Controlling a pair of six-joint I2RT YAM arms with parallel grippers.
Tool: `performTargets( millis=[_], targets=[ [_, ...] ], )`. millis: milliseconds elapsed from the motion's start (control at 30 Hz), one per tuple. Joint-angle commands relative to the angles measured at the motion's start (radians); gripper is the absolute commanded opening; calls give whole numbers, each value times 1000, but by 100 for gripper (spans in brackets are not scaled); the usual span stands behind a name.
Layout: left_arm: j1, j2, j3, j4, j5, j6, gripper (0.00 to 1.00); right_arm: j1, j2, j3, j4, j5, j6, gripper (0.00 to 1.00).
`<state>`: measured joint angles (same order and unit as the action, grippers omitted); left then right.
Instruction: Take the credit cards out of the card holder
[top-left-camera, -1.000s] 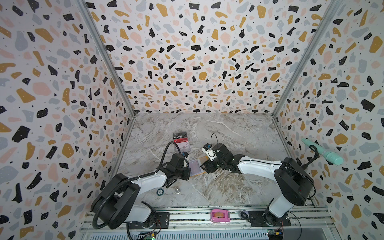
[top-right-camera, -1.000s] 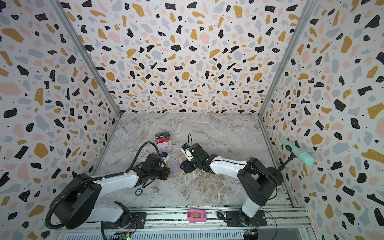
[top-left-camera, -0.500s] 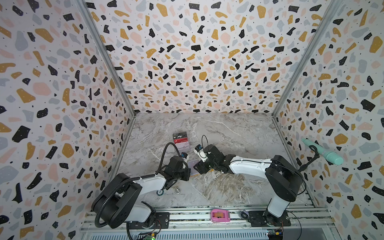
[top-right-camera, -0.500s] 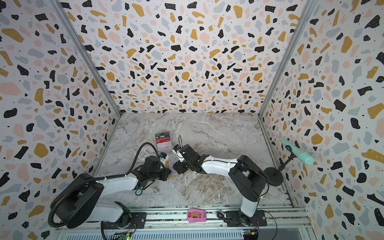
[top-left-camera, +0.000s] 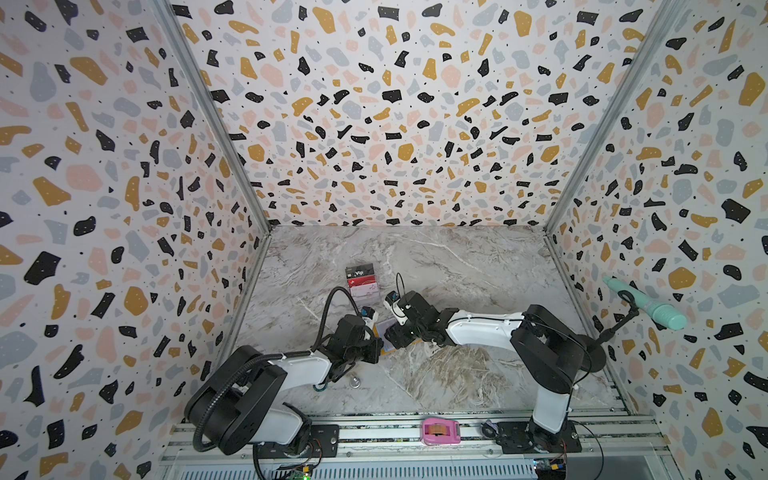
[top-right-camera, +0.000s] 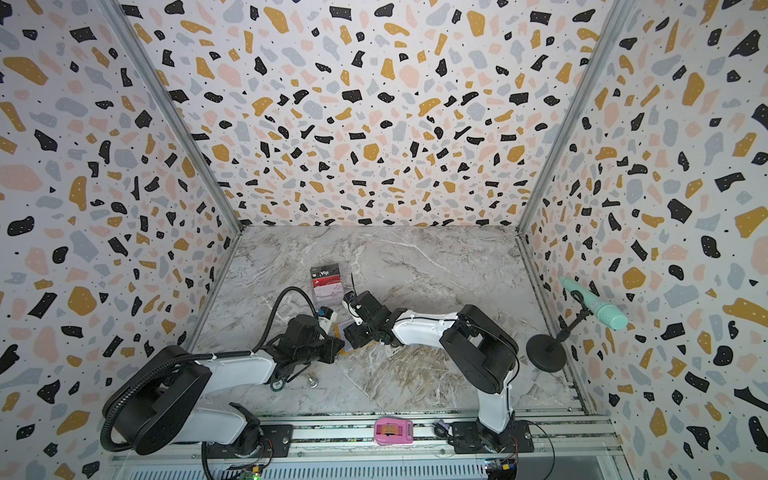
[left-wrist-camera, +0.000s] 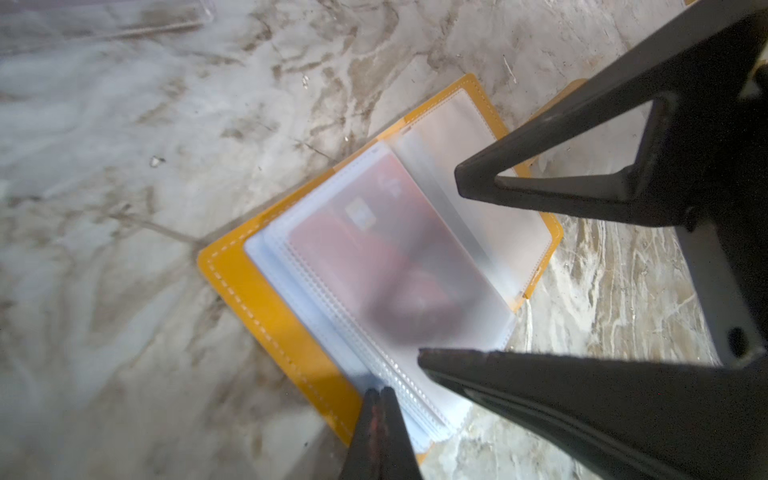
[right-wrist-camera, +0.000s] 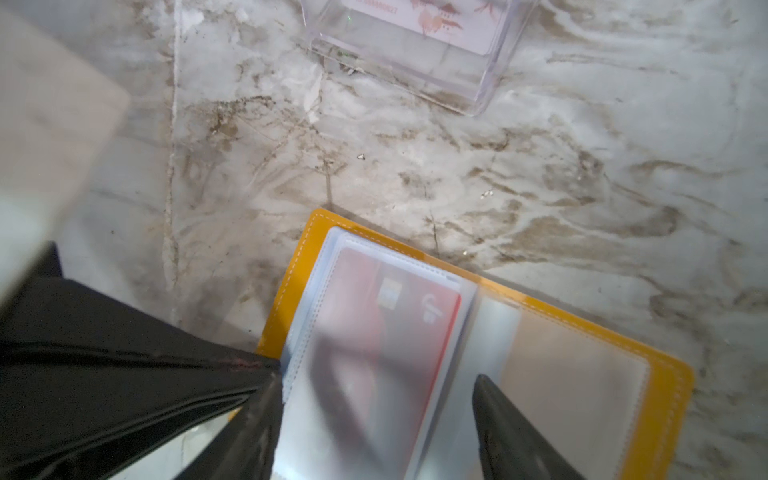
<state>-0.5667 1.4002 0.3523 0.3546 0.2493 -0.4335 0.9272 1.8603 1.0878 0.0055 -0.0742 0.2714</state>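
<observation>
The mustard-yellow, white-stitched booklet card holder (right-wrist-camera: 669, 374) lies open and flat on the grey marble-patterned surface (top-left-camera: 457, 270). It is just in front of the clear acrylic tiered stand (right-wrist-camera: 478, 79), on the stand's side toward the arm bases, and not touching it. In both top views the 2 arms meet over the holder and hide most of it.

Frosted clear plastic sleeves (left-wrist-camera: 311, 299) fan across the holder's inside. The top sleeve holds 1 dark red card (right-wrist-camera: 357, 299) with a chip mark, seen through the plastic.

The left jaws are closed, with their black fingertips (left-wrist-camera: 365, 444) pressed together at the outer edge of the sleeve stack, where it meets the yellow cover. I cannot tell whether a sleeve is pinched between them.

The right jaws stand open, low over the holder, with nothing gripped. 1 fingertip (right-wrist-camera: 494, 415) is near the fold, and the other is at the sleeve's outer edge, just beside the left jaws. The red card's sleeve lies between them.

The stand itself carries a dark card lettered "Vip" (top-left-camera: 360, 272) on its far tier. A white card with pink floral marks (right-wrist-camera: 436, 25) sits on the tier nearest the holder.
</observation>
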Motion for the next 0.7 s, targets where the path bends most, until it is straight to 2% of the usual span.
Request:
performTargets(
  millis=[0,133,300,533,667],
  targets=[
    [-4,28,-35,-45,3,-21,0,9,8,31,-29,17,6,74],
    [-4,26,-53,-32,-6,-40,0,16,20,31,-25,16,0,78],
    [-4,20,-62,-29,-12,-52,0,22,29,30,-24,19,-7,79],
    [-4,21,-57,-41,-17,-51,0,25,40,17,-29,60,9,68],
    [-4,22,-53,-48,-22,-51,0,25,49,12,-43,84,12,67]
  ],
)
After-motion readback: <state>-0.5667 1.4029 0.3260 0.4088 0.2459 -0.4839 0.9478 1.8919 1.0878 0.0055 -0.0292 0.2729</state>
